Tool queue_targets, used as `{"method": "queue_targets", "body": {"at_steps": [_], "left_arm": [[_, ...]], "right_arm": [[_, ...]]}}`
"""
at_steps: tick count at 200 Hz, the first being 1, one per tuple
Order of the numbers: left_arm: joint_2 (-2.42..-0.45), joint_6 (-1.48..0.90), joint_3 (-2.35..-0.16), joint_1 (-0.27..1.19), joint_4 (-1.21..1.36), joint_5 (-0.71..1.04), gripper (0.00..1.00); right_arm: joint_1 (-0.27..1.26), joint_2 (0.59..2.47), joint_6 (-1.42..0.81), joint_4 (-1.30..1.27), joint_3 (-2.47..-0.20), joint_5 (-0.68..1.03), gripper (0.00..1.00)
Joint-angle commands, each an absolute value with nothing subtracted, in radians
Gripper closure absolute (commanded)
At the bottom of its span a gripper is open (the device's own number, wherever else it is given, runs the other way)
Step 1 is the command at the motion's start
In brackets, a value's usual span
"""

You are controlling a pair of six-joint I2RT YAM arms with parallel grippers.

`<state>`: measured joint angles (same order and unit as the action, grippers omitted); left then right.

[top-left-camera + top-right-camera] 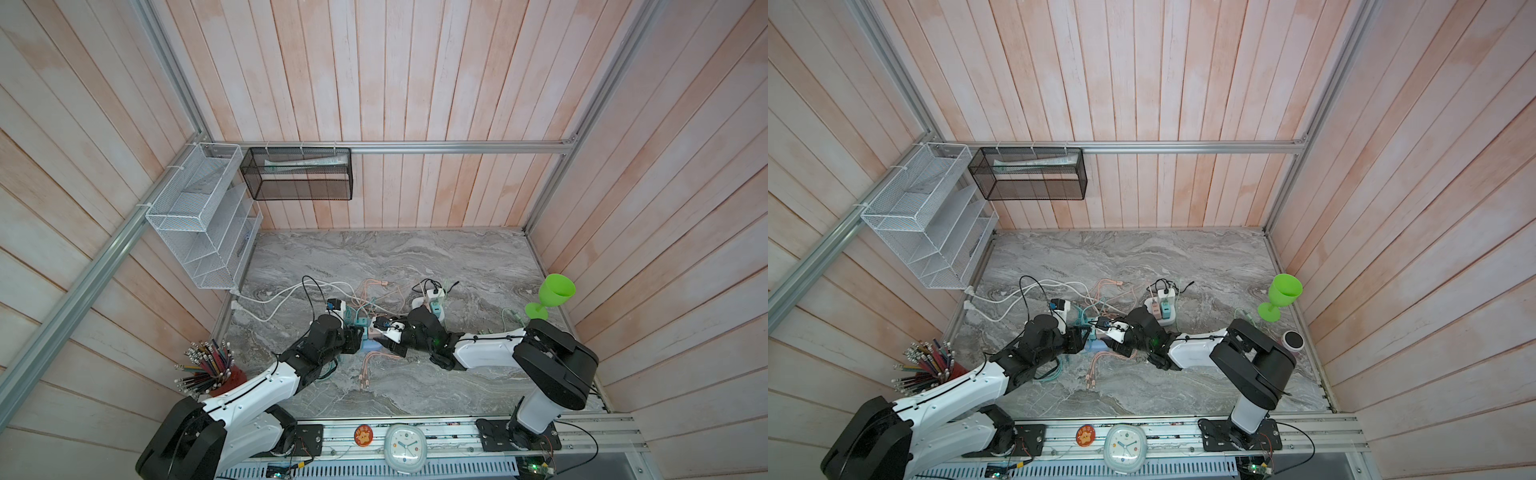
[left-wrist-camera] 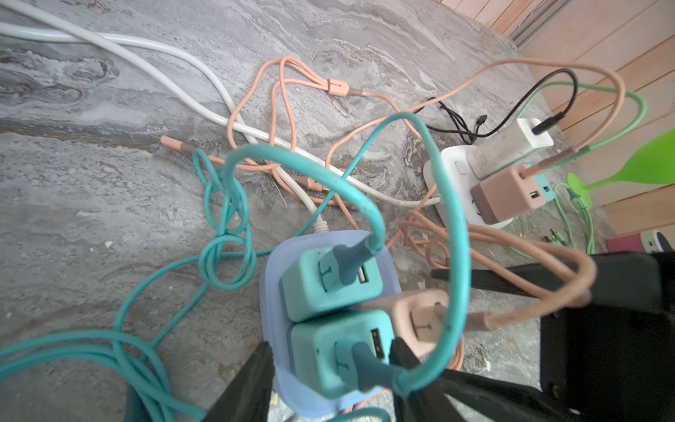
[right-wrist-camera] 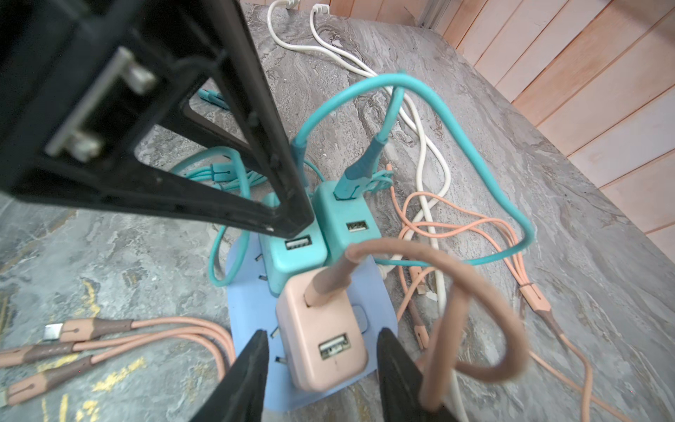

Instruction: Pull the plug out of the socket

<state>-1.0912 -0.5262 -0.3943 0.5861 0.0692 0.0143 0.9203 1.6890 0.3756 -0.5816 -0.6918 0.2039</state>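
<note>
Left wrist view: the left gripper point(image 2: 330, 345) sets its fingers point(image 2: 252, 380) either side of the near teal charger point(image 2: 336, 361), one touching, one just shy; whether they pinch it I cannot tell; the right gripper point(image 3: 323, 330) has its jaws apart around the pink charger point(image 3: 317, 318), likely bracing the blue power strip point(image 3: 248, 292), where the teal charger sits plugged, for a straight pull.

A robot lab cell dressed as a home desk: silver aluminium frame rails point(image 1: 415, 146) edge pale wooden plank walls point(image 1: 415, 75), black-and-white robot arms point(image 1: 486, 351) bolt onto a slotted metal base rail point(image 1: 457, 432), and a mint-green square alarm clock point(image 1: 405, 448) lies on it.
</note>
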Motion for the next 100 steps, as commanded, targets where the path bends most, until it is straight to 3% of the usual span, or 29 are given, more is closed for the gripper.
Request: {"method": "queue_targets", "body": {"at_steps": [1,40,100], "left_arm": [[-1.115,-0.496,-0.402,0.581,0.08,0.046,0.48],[-1.158,-0.469,-0.423,0.581,0.062,0.057,0.58],[-1.174,-0.466,-0.429,0.581,0.042,0.038,0.6]], "right_arm": [[0.911,1.707,0.407,-0.565,-0.74,0.264,0.51],[0.904,1.721,0.41,-0.541,-0.767,0.319,0.53],[0.901,1.747,0.44,-0.478,-0.786,0.358,0.57]]}}
